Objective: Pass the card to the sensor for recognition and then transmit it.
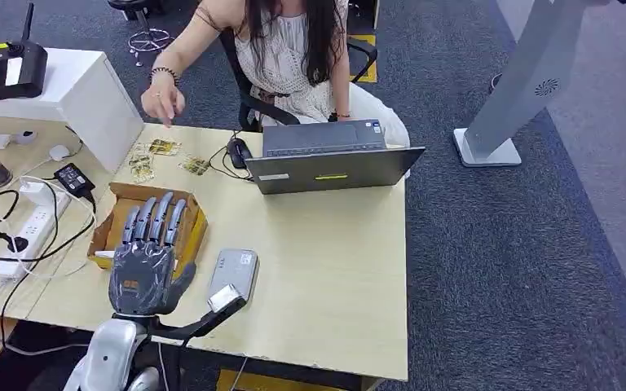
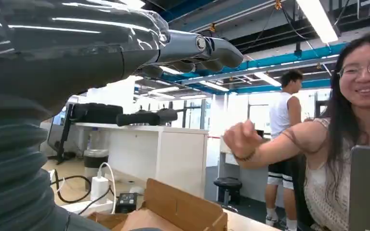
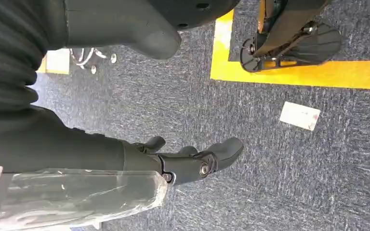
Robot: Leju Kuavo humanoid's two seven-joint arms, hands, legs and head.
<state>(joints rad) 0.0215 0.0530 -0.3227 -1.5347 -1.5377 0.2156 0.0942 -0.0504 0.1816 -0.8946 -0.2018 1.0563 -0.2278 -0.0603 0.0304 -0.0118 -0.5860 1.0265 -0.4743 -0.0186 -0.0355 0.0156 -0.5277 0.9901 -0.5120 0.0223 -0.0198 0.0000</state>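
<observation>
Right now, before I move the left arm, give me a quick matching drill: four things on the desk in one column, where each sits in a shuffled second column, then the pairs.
Things:
1. left hand
2. card reader
3. laptop
4. power strip

Places:
A. far edge of the desk, in front of the seated person
B. left end of the desk, among cables
C. over the cardboard box, fingers spread
D. near the front edge, just right of the left hand

Pairs: 1-C, 2-D, 3-A, 4-B

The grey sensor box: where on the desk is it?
In the head view the grey sensor box lies near the desk's front edge, between the left hand and the laptop.
</observation>
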